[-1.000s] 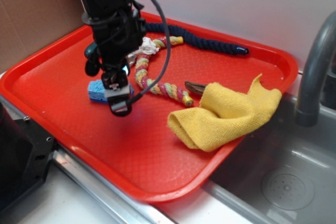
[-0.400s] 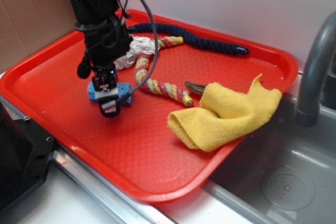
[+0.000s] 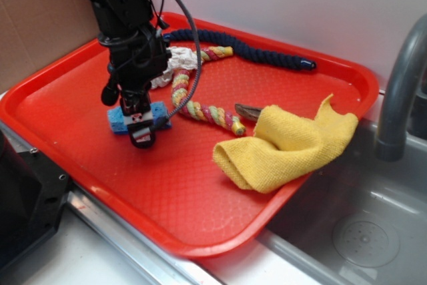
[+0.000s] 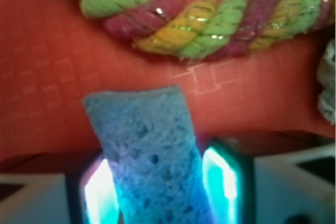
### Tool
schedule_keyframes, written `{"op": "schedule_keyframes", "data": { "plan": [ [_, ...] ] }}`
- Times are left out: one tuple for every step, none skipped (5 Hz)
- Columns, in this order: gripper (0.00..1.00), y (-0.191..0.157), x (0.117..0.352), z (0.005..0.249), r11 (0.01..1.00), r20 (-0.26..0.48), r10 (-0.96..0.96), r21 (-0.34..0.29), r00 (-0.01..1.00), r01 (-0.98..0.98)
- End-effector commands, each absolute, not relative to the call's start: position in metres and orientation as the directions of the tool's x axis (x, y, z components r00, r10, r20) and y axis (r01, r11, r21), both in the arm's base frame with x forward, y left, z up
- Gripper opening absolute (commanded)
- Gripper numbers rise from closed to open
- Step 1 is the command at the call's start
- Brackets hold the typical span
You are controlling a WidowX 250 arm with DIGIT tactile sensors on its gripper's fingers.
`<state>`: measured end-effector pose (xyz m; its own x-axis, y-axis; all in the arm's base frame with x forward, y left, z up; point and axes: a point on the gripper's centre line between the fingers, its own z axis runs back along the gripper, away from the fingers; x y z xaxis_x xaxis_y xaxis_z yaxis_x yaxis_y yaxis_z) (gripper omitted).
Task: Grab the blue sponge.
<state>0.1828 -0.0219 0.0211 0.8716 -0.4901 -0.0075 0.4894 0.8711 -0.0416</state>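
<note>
Two fingers (image 4: 220, 184) flanking blue sponge (image 4: 149, 156), hand (image 3: 141, 128) astride

Exterior high front-corner over red tray (image 3: 200, 231); wrist close, down at same tray.

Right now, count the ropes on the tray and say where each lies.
2. The navy rope runs along the tray's far edge; the multicoloured rope curves mid-tray, just beyond the blue sponge. The arm hides parts.
</note>
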Motion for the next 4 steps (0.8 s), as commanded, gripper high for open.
{"op": "schedule_keyframes", "data": {
  "plan": [
    [0.00,-0.016,0.177,0.125,0.998,0.108,-0.058,0.025,0.992,0.055],
    [0.00,0.004,0.176,0.175,0.974,0.095,0.180,0.118,0.979,-0.191],
    [0.00,0.013,0.178,0.226,0.895,0.117,0.415,0.127,0.902,-0.428],
    [0.00,0.017,0.181,0.231,0.795,0.137,0.570,0.157,0.810,-0.586]
  ]
}}
